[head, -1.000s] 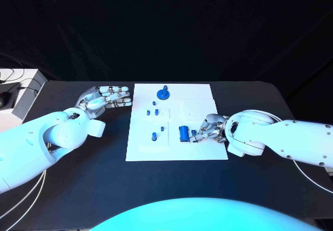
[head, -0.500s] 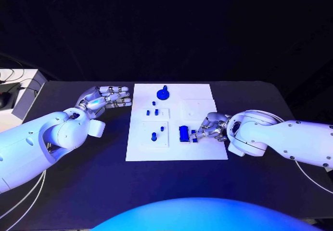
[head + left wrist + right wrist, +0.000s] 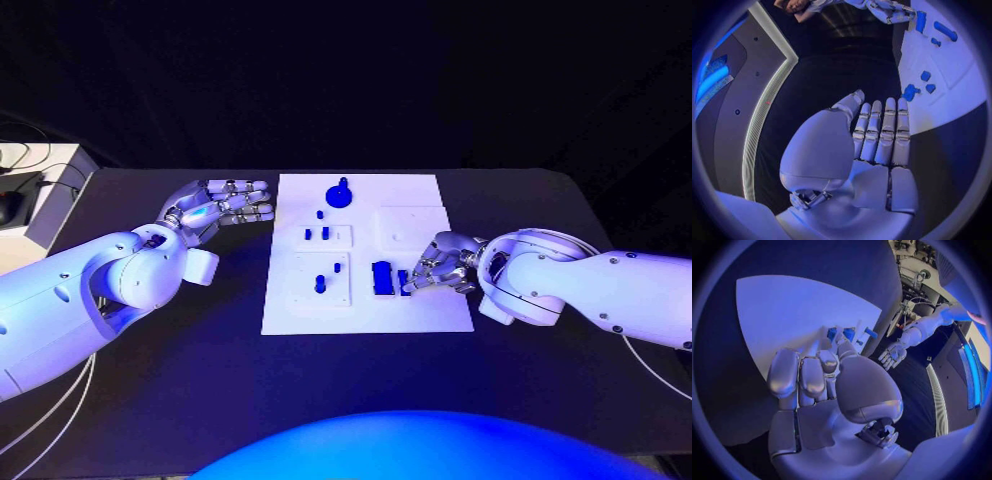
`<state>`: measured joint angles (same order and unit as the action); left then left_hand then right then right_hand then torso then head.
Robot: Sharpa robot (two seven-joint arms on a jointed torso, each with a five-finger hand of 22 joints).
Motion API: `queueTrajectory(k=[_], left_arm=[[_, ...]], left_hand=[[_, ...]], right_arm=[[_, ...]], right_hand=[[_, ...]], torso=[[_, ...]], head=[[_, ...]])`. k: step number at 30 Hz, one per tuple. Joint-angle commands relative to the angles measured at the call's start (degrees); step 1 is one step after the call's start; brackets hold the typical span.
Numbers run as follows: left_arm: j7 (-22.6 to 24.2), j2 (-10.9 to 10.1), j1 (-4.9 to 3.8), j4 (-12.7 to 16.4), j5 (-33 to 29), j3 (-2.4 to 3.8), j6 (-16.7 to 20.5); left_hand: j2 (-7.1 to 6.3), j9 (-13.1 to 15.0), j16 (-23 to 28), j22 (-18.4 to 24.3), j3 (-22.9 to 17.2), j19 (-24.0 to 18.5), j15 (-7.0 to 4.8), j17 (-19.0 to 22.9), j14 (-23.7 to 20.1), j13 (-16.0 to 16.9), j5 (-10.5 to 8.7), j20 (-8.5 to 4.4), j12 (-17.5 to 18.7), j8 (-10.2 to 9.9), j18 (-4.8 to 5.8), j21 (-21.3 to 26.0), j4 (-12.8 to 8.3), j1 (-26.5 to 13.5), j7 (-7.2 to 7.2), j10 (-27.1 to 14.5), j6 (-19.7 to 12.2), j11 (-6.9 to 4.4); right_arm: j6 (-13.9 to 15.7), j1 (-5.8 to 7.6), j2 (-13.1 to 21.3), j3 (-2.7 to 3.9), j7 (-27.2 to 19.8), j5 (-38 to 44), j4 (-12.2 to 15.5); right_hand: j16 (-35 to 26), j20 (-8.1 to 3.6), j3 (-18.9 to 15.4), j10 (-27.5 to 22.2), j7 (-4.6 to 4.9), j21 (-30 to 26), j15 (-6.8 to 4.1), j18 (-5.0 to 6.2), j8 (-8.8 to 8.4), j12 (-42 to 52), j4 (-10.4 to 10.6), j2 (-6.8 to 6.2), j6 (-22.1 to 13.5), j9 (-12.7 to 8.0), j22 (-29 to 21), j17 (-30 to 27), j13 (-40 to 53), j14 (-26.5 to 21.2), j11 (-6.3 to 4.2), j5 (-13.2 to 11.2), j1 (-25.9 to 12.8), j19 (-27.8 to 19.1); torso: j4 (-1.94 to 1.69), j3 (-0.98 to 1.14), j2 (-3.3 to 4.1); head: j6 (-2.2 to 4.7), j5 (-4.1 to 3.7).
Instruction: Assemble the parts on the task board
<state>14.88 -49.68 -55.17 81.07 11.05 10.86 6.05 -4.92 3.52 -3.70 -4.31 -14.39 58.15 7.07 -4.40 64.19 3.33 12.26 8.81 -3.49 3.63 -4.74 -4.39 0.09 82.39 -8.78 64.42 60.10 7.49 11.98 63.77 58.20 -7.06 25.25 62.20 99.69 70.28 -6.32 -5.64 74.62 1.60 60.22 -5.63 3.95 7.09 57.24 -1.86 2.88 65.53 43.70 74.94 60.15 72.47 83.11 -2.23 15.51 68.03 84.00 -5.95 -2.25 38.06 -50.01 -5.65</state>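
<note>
Your right hand (image 3: 441, 268) crowds the white task board's (image 3: 368, 312) right side beside the blue block part (image 3: 381, 278); bare black tabletop (image 3: 346, 365) lies open nearer you.

Your task board (image 3: 418, 310) lies mid-table (image 3: 173, 380). The left hand (image 3: 219, 206) sits just beside its left edge. The right hand (image 3: 444, 266) rests on its right side, against a block part (image 3: 382, 278).

Head camera: high, looking down on the black table (image 3: 173, 400) and the white task board (image 3: 411, 310). Left wrist camera: close behind the left hand (image 3: 873, 150), facing along its fingers toward the board (image 3: 954, 95). Right wrist camera: close behind the right hand (image 3: 826, 390), facing the board (image 3: 786, 310). All three share the board.
</note>
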Motion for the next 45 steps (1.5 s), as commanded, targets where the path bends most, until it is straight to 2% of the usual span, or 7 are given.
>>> queueTrajectory(k=[1, 12, 24, 30, 36, 43, 45], left_arm=[[0.2, 0.1, 0.03, 0.0, -0.2, 0.04, -1.1], [0.1, 0.1, 0.07, 0.1, -0.1, 0.04, -1.1], [0.1, -0.1, 0.08, 0.1, -0.1, 0.04, -1.1], [0.1, -0.1, 0.09, 0.1, -0.1, 0.04, -1.2], [0.1, 0.0, 0.09, 0.1, -0.1, 0.04, -1.3], [0.1, 0.2, 0.09, -0.2, -0.1, 0.04, -1.3], [0.2, 0.3, 0.09, -0.3, -0.1, 0.04, -1.3]], left_hand=[[-0.22, 0.0, 0.2, 0.1, -0.1, 0.0, -0.01, 0.0, -0.3, 0.0, -0.07, 0.21, 0.1, 0.0, 0.03, 0.2, 0.2, 0.2, -0.34, -0.2, -0.2, 0.27], [-0.22, 0.0, 0.2, 0.1, -0.1, 0.0, -0.01, 0.0, -0.3, 0.0, -0.07, 0.21, 0.1, 0.0, 0.03, 0.2, 0.2, 0.2, -0.34, -0.2, -0.2, 0.27], [-0.21, 0.0, 0.2, 0.1, -0.1, -0.1, 0.01, 0.0, -0.4, 0.0, -0.06, 0.23, 0.1, 0.0, 0.05, 0.2, 0.4, 0.0, -0.33, -0.2, -0.2, 0.27], [-0.21, 0.0, 0.2, 0.1, -0.1, -0.1, 0.01, 0.0, -0.4, 0.0, -0.06, 0.23, 0.1, 0.0, 0.05, 0.2, 0.4, 0.0, -0.33, -0.2, -0.2, 0.27], [-0.24, 0.0, 0.2, 0.1, -0.1, -0.1, 0.01, 0.0, -0.4, 0.0, -0.04, 0.25, 0.1, 0.0, 0.04, 0.2, 0.4, 0.1, -0.32, -0.2, -0.2, 0.27], [-0.24, 0.0, 0.2, 0.1, -0.1, -0.1, 0.01, 0.0, -0.4, 0.0, -0.04, 0.25, 0.1, 0.0, 0.04, 0.2, 0.4, 0.1, -0.32, -0.2, -0.2, 0.27], [-0.26, 0.0, 0.2, 0.1, 0.0, -0.1, 0.01, 0.0, -0.4, 0.0, -0.07, 0.26, 0.1, 0.0, 0.03, 0.2, 0.5, 0.0, -0.31, -0.2, -0.2, 0.28]], right_arm=[[-1.3, -0.2, -0.2, 0.01, -0.3, 1.8, -0.1], [-0.1, -0.65, -1.2, 0.01, 3.1, 4.3, -0.7], [1.6, -0.97, -1.8, 0.01, 4.4, 5.0, -1.1], [1.8, -1.0, -1.3, 0.01, 3.8, 3.8, -0.3], [3.7, -0.95, -0.2, 0.09, 1.4, 2.2, 0.7], [9.0, -0.42, 0.9, 0.32, -5.0, -2.6, 1.1], [10.1, -0.1, 1.2, 0.37, -6.5, -3.9, 1.2]], right_hand=[[0.1, -0.17, 0.6, 0.3, -0.08, 0.3, -0.17, 0.3, 0.13, 0.4, -1.2, 0.09, 0.4, -0.3, 8.1, 0.1, 0.1, 0.2, -0.31, -0.1, 1.1, 3.4], [-0.1, -0.38, 2.3, 0.6, -0.43, 0.4, -0.34, 0.18, 0.56, 0.5, -2.4, -0.14, 0.9, -0.4, 8.1, 0.3, 0.2, 0.3, -0.54, 0.0, 1.0, 3.4], [-0.2, -0.54, 2.2, 0.7, -0.71, 0.2, -0.5, 0.14, 1.93, 0.5, -1.6, 0.01, 0.7, 0.7, 8.1, 0.2, 0.3, 0.3, -0.73, 0.1, 0.2, 3.5], [-0.2, -0.53, 1.7, 0.7, -0.67, 0.1, -0.47, 0.14, 2.27, 0.5, -0.9, -0.71, 0.5, 0.9, 8.0, 0.2, 0.3, 0.3, -0.69, 0.1, -0.4, 3.5], [-0.3, -0.46, 1.0, 0.6, -0.44, 0.0, -0.35, 0.18, 2.5, 0.3, 0.7, -2.58, 0.3, 1.1, 8.0, 0.1, 0.3, 0.3, -0.52, -0.6, -1.0, 3.5], [-1.2, -0.01, 4.4, -0.7, 0.25, -1.5, 0.08, 0.47, 2.52, -1.2, 7.3, -8.27, -0.4, 1.3, 7.7, -0.7, -0.7, 0.1, -0.02, -5.2, -2.1, 3.2], [-1.3, 0.03, 2.6, -0.8, 0.25, -1.6, 0.05, 0.5, 2.42, -1.3, 7.8, -8.04, -0.6, 1.2, 7.7, -0.7, -0.8, 0.1, 0.11, -2.6, -2.6, 3.2]], torso=[[-0.01, -0.02, -0.05], [-0.05, -0.11, 0.0], [-0.01, -0.09, -0.07], [0.01, -0.06, -0.04], [0.02, -0.06, -0.1], [0.08, -0.06, -0.25], [0.08, -0.06, -0.33]], head=[[0.01, -0.05], [0.01, -0.02], [0.01, -0.01], [0.01, -0.1], [0.01, -0.24], [0.44, -0.33], [0.59, -0.35]])
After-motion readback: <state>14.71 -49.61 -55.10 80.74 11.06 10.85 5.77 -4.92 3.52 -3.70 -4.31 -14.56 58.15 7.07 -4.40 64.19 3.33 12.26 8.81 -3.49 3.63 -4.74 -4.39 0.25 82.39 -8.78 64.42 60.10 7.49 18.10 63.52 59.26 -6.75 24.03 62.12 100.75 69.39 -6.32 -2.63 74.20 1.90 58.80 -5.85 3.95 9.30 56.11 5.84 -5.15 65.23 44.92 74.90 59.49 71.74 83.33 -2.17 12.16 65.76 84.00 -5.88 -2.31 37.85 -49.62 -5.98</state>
